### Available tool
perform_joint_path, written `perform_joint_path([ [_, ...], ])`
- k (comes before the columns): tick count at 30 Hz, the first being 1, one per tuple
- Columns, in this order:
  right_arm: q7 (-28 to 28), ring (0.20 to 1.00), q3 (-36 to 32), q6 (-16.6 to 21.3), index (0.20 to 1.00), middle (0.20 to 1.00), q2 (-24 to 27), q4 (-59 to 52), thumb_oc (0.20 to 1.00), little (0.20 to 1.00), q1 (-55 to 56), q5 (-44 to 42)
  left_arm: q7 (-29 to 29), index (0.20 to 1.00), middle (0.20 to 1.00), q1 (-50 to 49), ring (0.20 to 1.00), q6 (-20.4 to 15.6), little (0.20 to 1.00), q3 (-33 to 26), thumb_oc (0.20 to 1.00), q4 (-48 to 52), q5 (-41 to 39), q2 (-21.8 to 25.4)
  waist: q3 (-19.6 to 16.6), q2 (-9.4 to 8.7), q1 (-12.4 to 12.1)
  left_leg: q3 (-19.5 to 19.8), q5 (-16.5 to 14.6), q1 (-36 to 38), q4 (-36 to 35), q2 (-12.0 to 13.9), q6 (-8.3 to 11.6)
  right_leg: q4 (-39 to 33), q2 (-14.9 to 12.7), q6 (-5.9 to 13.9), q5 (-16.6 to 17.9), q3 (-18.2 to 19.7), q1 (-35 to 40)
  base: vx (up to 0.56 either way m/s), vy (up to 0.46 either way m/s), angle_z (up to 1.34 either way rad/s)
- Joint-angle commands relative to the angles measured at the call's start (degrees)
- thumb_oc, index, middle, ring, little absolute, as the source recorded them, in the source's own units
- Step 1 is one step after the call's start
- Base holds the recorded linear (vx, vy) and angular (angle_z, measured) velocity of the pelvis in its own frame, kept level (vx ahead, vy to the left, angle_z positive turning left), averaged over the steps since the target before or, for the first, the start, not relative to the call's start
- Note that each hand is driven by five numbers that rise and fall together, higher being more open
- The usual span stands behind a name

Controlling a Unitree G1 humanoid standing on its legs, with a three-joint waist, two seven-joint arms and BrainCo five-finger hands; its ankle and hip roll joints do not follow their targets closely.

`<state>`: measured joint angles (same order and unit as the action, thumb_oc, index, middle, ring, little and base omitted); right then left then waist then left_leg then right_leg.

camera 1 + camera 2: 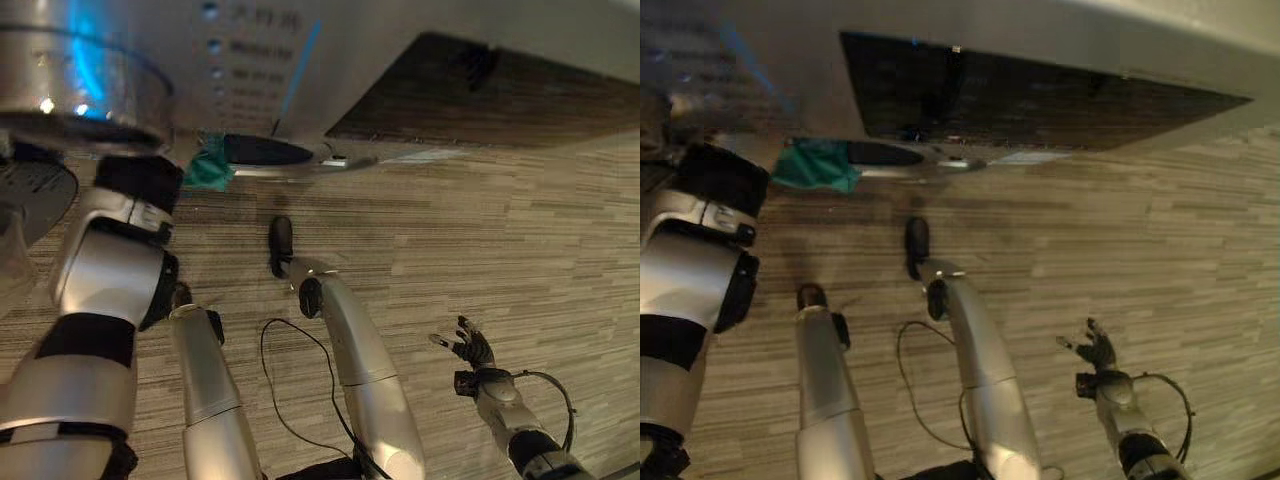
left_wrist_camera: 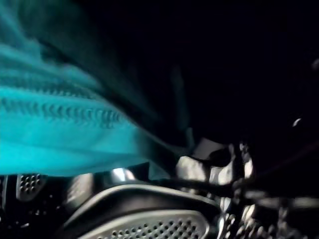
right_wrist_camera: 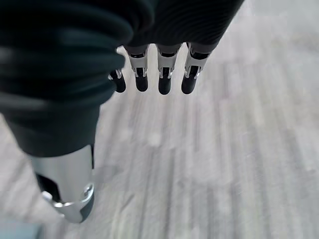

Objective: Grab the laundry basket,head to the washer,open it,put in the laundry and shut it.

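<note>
Teal cloth (image 1: 815, 165) at washer (image 1: 300, 70) opening; left fingers hidden; right hand (image 1: 472, 347) fingers relaxed.

Right hand (image 3: 149, 74) is hanging with fingers (image 3: 164, 82) straight over the striped grey floor (image 3: 224, 164).

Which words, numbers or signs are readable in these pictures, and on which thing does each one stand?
None can be read.
Silver-grey washer control panel: several short rows of pale print beside small round lights, too blurred to read.
Teal cloth at the washer's dark opening: no print visible.
Striped wood-pattern floor: no print.
Right hand, open above the floor: no markings visible.
</note>
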<state>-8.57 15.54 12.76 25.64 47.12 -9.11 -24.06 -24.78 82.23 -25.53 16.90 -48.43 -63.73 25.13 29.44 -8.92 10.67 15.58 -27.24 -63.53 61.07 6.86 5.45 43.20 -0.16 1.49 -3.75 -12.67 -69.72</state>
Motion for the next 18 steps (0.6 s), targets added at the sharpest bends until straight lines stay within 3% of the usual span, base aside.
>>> perform_joint_path([
  [1, -1.5, 1.000, 2.0, 1.3, 1.000, 1.000, 1.0, -0.7, 1.000, 1.000, 4.7, -1.5, -0.6, 0.200, 0.200, -1.5, 0.200, -2.4, 0.200, -2.6, 0.200, -3.1, 2.6, 0.3, -6.2, 0.33, 3.9, -3.9, -0.8, 3.8, 4.4, -1.5, -2.04, 9.2, -0.6, 3.33, -8.7, 5.1, 2.6, -0.01, 0.040, 0.39],
  [5, -2.7, 1.000, 3.7, 1.8, 1.000, 1.000, 0.5, -0.7, 1.000, 1.000, 3.6, -0.7, 2.4, 0.200, 0.200, -7.7, 0.200, 0.8, 0.200, -9.6, 0.200, -14.5, -2.3, -0.3, -6.2, -0.89, 4.3, -3.9, -2.2, 1.3, 8.0, -0.9, -2.30, 12.2, -0.3, 3.23, -9.6, 4.7, 0.2, 0.00, 0.031, -0.10],
  [6, -2.4, 1.000, 5.0, 2.0, 1.000, 1.000, 0.3, -1.1, 1.000, 1.000, 3.5, 0.2, 3.4, 0.200, 0.200, -11.6, 0.200, 5.6, 0.200, -11.7, 0.200, -22.1, -1.0, 2.3, -6.3, -1.44, 4.6, -3.6, -2.5, 0.4, 8.2, -0.3, -2.50, 12.1, -0.1, 3.05, -9.5, 4.1, -0.6, 0.00, 0.001, -0.26],
  [7, -2.4, 1.000, 5.1, 2.0, 1.000, 1.000, 0.3, -1.2, 1.000, 1.000, 3.5, 0.2, 3.7, 0.200, 0.200, -11.5, 0.200, 5.8, 0.200, -11.7, 0.200, -22.4, -1.0, 2.5, -6.4, -1.44, 4.7, -3.6, -2.5, 0.3, 8.2, -0.3, -2.50, 12.0, 0.0, 3.04, -9.5, 4.1, -0.7, 0.01, -0.002, -0.11],
  [8, -1.8, 1.000, 5.6, 1.8, 1.000, 1.000, 0.8, -1.8, 1.000, 1.000, 3.9, 0.6, 4.7, 0.200, 0.200, -12.3, 0.200, 11.1, 0.200, -11.1, 0.200, -28.6, 1.9, 5.0, -6.6, -1.42, 5.2, -3.7, -2.4, 0.0, 7.9, -0.1, -2.58, 11.6, 0.4, 2.93, -9.2, 4.1, -1.0, 0.01, 0.000, -0.07],
  [9, -1.4, 1.000, 5.8, 1.6, 1.000, 1.000, 1.1, -2.5, 1.000, 1.000, 4.2, 0.4, 6.4, 0.200, 0.200, -11.7, 0.200, 13.6, 0.200, -10.1, 0.200, -30.9, 3.1, 6.7, -6.7, -1.39, 5.8, -3.8, -2.3, -0.2, 7.5, 0.2, -2.56, 11.2, 0.6, 2.93, -9.0, 4.1, -1.1, 0.01, -0.001, -0.24],
  [10, -1.4, 1.000, 5.8, 1.5, 1.000, 1.000, 1.0, -2.7, 1.000, 1.000, 4.2, 0.4, 6.9, 0.200, 0.200, -11.4, 0.200, 13.8, 0.200, -10.0, 0.200, -31.4, 3.0, 7.0, -6.8, -1.49, 5.8, -3.8, -2.3, -0.2, 7.4, 0.2, -2.55, 11.1, 0.7, 2.92, -8.9, 4.2, -1.2, 0.00, 0.000, -0.31],
  [11, -0.3, 1.000, 5.4, 0.8, 1.000, 1.000, 1.7, -3.1, 1.000, 1.000, 4.7, 0.1, 10.5, 0.200, 0.200, -10.6, 0.200, 16.7, 0.200, -7.5, 0.200, -33.5, 4.6, 9.7, -7.0, -1.18, 6.5, -4.0, -2.1, -0.3, 6.8, 0.6, -2.55, 10.4, 1.0, 2.83, -8.5, 4.3, -1.2, 0.00, 0.003, -0.23],
  [15, 1.7, 1.000, 3.8, 0.3, 1.000, 1.000, 3.4, -4.0, 1.000, 1.000, 5.6, -1.5, 13.7, 0.200, 0.200, -5.0, 0.200, 17.4, 0.200, -3.0, 0.200, -33.3, 3.7, 13.1, -7.5, -0.13, 7.1, -4.5, -1.3, 0.0, 4.5, 0.7, -2.43, 8.5, 1.4, 2.67, -8.0, 4.8, -1.1, 0.00, -0.009, -0.09],
  [18, 3.8, 1.000, 0.7, 0.4, 1.000, 1.000, 5.7, -5.6, 1.000, 1.000, 9.0, -3.8, 14.3, 0.200, 0.200, 9.3, 0.200, 15.3, 0.200, 5.6, 0.200, -29.4, 1.1, 16.5, -7.9, 1.40, 7.6, -4.5, -0.3, -0.1, 3.2, 0.5, -2.12, 7.0, 1.4, 2.74, -7.3, 5.4, -1.1, 0.01, -0.030, 0.01],
])
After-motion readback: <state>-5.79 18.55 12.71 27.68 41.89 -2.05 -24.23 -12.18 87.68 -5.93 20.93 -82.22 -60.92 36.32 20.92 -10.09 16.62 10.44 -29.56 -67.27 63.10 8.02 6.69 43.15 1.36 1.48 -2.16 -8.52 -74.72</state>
